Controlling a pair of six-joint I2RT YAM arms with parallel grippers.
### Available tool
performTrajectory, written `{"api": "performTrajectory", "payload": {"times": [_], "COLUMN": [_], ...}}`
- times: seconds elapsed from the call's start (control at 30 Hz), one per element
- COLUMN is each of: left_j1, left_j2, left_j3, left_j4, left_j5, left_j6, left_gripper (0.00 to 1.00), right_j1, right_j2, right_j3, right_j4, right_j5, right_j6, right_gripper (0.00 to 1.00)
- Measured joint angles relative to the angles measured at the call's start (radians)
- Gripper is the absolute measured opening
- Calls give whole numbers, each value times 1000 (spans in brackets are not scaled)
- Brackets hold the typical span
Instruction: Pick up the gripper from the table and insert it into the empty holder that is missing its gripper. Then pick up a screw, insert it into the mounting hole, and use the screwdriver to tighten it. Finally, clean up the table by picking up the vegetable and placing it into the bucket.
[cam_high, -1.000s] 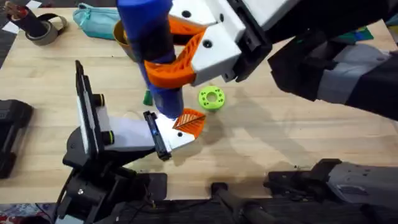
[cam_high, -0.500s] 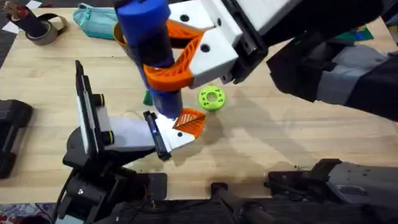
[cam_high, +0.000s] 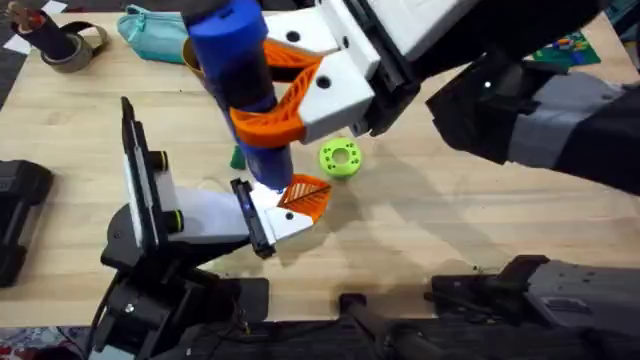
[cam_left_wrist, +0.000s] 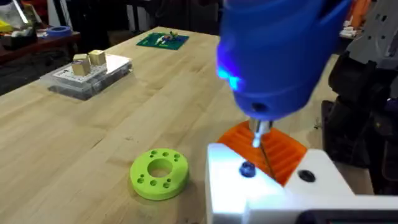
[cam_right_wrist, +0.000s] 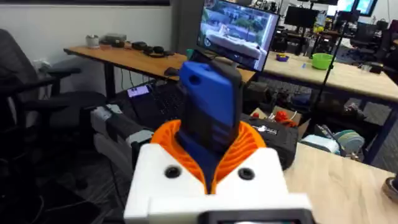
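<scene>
Overhead, we see our right gripper with its orange pads clamped on the fat blue screwdriver, held upright with its thin metal tip over the white gripper part. Our left gripper's fingers are closed.

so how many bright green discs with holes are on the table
1. The green disc lies flat on the wood beside the white and orange gripper part, just right of the screwdriver in the overhead view. Others may be hidden under the right arm.
</scene>
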Motion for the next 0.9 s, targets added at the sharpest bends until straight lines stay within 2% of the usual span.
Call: {"api": "performTrajectory", "payload": {"times": [0.9], "left_j1": [0], "left_j2": [0], "left_j3": [0], "left_j4": [0], "left_j5": [0], "left_j6": [0], "left_gripper": [5], "right_j1": [13], "right_j2": [19], "right_j3": [0], "right_j4": [-59], "right_j5": [3], "right_j6": [-59], "right_gripper": [25]}}
